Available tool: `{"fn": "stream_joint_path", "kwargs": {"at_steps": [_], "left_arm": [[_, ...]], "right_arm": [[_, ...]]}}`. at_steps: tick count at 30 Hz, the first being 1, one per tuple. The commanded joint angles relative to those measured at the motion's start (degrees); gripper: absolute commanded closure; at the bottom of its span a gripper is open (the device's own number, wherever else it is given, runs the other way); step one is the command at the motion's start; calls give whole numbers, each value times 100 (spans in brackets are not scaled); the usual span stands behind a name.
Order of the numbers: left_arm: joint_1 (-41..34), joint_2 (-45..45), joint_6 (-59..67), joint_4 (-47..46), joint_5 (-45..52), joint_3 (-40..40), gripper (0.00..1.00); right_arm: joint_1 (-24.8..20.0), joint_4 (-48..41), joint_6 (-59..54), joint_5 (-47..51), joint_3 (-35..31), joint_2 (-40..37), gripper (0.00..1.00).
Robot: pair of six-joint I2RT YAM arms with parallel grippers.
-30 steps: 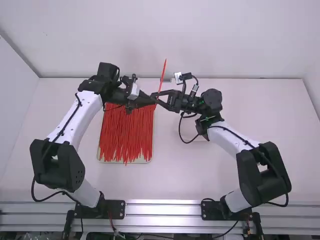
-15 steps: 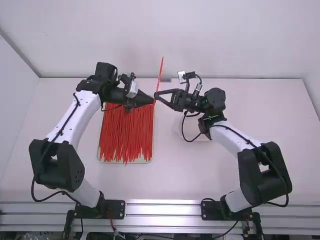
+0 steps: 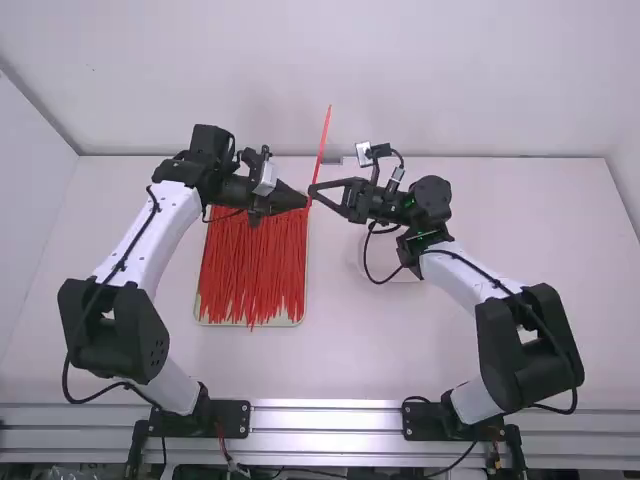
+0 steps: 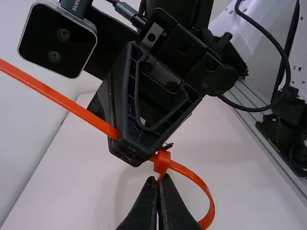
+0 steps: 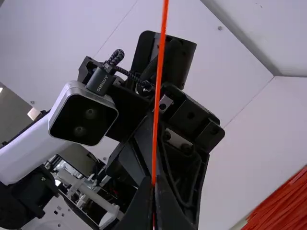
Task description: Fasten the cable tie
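A red cable tie (image 3: 323,150) hangs in the air between my two grippers, above the far end of the red pile. Its free strap (image 5: 160,72) stands nearly upright. My left gripper (image 3: 300,202) is shut, its tips (image 4: 155,181) pinching the tie just below the head (image 4: 162,162), where a small loop (image 4: 204,194) curls away. My right gripper (image 3: 316,190) meets it tip to tip from the right. It is shut (image 5: 153,191) on the strap just past the head.
A flat board (image 3: 250,323) carries a pile of dozens of red cable ties (image 3: 252,265) beneath the left arm. A low white object (image 3: 372,268) lies on the table under the right arm. Open table spreads to the right and front.
The right gripper has barely moved. The strap's free end has swung more upright and now reaches higher.
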Motion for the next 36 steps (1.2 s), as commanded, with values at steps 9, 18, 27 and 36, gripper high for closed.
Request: {"fn": "stream_joint_path", "kwargs": {"at_steps": [9, 18, 27, 36], "left_arm": [[94, -61, -848, 446, 146, 103, 74], [210, -61, -3976, 2293, -492, 101, 7], [210, -66, -4903, 1978, -1735, 101, 1], [210, -66, -5289, 1027, -2975, 101, 1]], "right_arm": [[-321, 17, -76, -424, 153, -31, 100], [-610, 15, -107, -800, 153, -31, 100], [-1073, -807, -938, -905, 149, -24, 100], [-1510, -2184, -2162, -776, 151, -26, 100]]}}
